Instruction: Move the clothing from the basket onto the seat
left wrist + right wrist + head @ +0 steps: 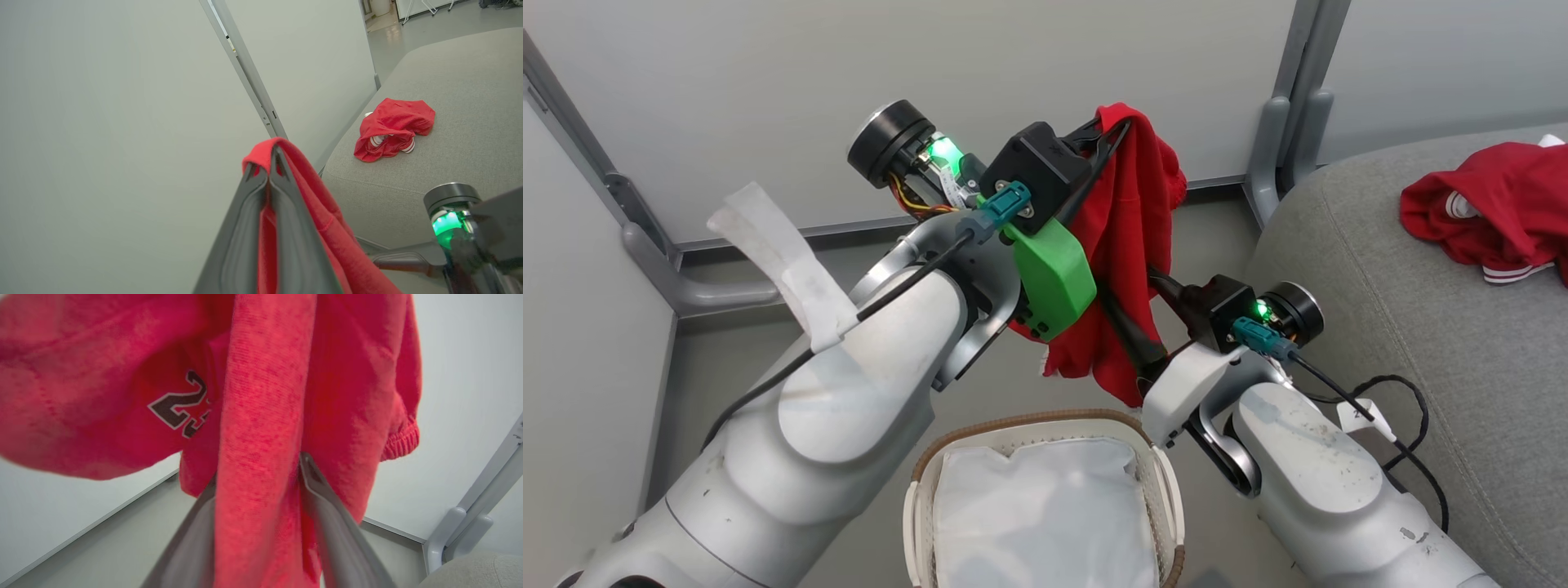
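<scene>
Left gripper (pixel 269 157) pinched on red garment (pixel 1123 245) upper centre, right gripper (pixel 259 469) straddling its fold, grip unclear, basket (pixel 1013 421) bottom centre, second garment (pixel 1494 208) on seat (pixel 1421 343), far right.

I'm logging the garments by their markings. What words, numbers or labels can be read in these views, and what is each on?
"2" and a second digit, probably "3", half hidden by a fold: dark print with a pale outline on the hanging red garment.
Small mark on the black housing at the left wrist: too small to read.
No other text.
</scene>
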You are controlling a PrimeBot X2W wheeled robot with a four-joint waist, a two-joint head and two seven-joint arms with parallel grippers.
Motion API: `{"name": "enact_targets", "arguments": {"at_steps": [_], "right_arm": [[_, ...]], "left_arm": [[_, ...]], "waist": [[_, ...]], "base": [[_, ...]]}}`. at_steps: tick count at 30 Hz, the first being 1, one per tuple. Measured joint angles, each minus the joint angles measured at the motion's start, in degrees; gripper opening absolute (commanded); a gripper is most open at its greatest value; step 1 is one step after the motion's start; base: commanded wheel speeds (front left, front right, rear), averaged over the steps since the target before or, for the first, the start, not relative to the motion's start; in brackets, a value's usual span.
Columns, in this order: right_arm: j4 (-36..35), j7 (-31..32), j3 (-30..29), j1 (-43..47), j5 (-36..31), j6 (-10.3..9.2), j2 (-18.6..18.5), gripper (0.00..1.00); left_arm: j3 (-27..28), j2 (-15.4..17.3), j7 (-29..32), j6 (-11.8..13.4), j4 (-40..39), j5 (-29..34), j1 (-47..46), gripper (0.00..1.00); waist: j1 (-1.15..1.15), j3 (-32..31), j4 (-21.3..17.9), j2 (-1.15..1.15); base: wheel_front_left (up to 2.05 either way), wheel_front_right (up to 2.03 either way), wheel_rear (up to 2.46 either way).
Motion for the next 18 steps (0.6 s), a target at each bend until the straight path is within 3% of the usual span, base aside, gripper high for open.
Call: {"name": "enact_targets", "arguments": {"at_steps": [9, 10, 11, 12, 13, 18], "right_arm": [[-0.69, 0.00, -0.67, -0.27, 0.24, -0.01, 0.00, 0.00], [-0.91, 0.01, -0.68, -0.21, 0.24, 0.00, 0.00, 0.00], [-1.08, 0.01, -0.71, -0.21, 0.24, -0.01, 0.00, 0.00], [-1.36, 0.01, -0.80, -0.16, 0.24, 0.00, -0.01, 0.00], [-1.71, 0.01, -0.88, -0.10, 0.25, -0.01, -0.01, 0.00], [-2.90, 0.01, -1.81, 0.09, 0.21, 0.00, 0.00, 0.00]], "left_arm": [[1.34, 2.67, -1.10, 1.07, 0.62, -0.76, 1.83, 0.00], [1.51, 2.89, -1.45, 1.09, 0.76, -0.93, 2.08, 0.13], [1.60, 3.09, -1.57, 1.16, 0.93, -1.07, 2.32, 0.45], [1.75, 3.35, -1.65, 1.29, 1.19, -1.25, 2.68, 0.86], [1.94, 3.52, -1.80, 1.43, 1.41, -1.57, 3.04, 1.00], [3.08, 4.56, -3.54, 2.09, 2.76, -3.03, 5.16, 1.00]], "waist": [[0.00, -0.17, -0.26, 0.00], [0.00, -0.16, -0.40, 0.00], [0.00, -0.15, -0.51, 0.00], [0.00, -0.13, -0.66, 0.00], [0.00, -0.11, -0.80, 0.00], [0.00, 0.03, -1.47, 0.00]], "base": [[0.00, 0.00, 0.00], [0.00, 0.00, 0.00], [0.00, 0.00, 0.00], [0.00, 0.00, 0.00], [0.00, 0.00, 0.00], [0.00, 0.00, 0.00]]}}
